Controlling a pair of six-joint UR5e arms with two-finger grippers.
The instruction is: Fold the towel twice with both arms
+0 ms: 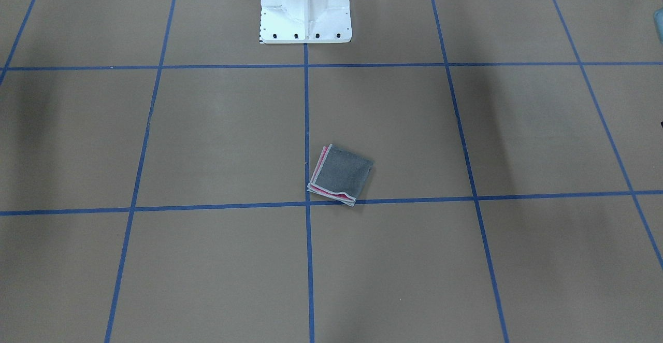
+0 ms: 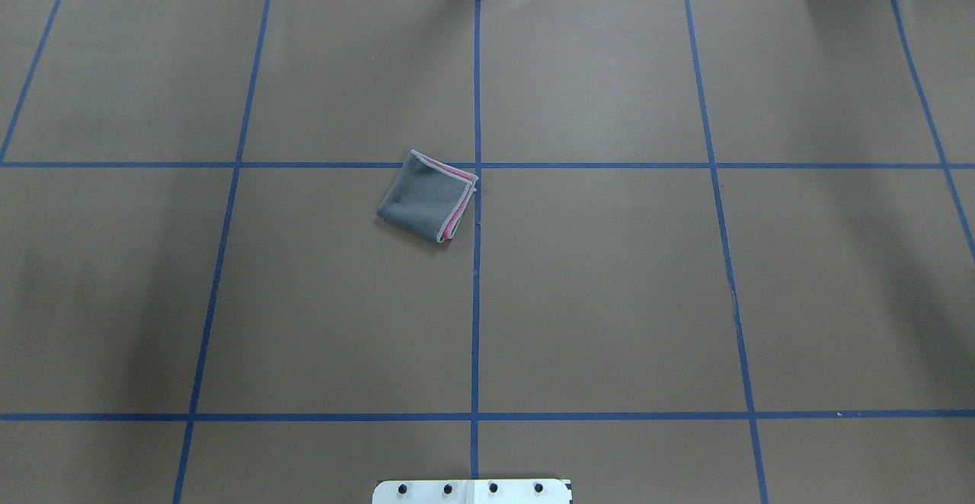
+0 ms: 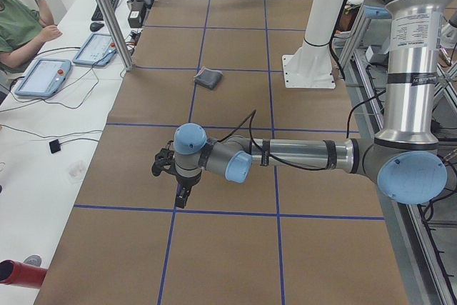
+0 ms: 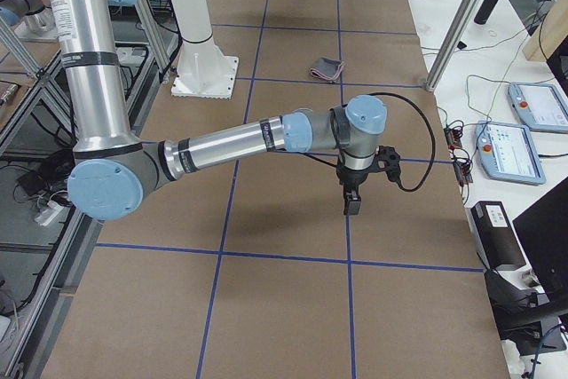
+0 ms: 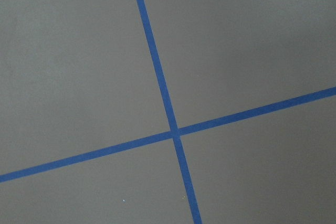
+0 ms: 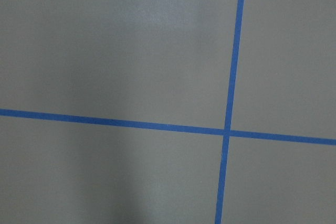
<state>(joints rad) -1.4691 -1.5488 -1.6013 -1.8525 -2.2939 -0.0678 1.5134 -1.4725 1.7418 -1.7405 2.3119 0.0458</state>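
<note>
Bench scene at the apparent close of the double fold, read from the robot's left to its right. The left end effector (image 3: 183, 199) hangs low over a crossing of the blue tape lines (image 5: 176, 131), well apart from the cloth; only a side view shows it, so whether its fingers are apart or together cannot be told. The towel (image 2: 426, 198) lies on the brown bench (image 2: 609, 298) just to the robot's left of the centre line, a grey face up, with pink and pale stitched borders stacked along two sides, which suggests both folds are made. The right end effector (image 4: 351, 206) hangs likewise over bare bench, its fingers apart. The step in hand appears to be standing clear: done well, both arms keep away from the cloth, since the layers fan slightly at the open corner (image 1: 346, 199) and a brush would likely spread them. A printed label on the left arm's upright tube (image 3: 408, 30) is too small to read; the towel shows no writing.
</note>
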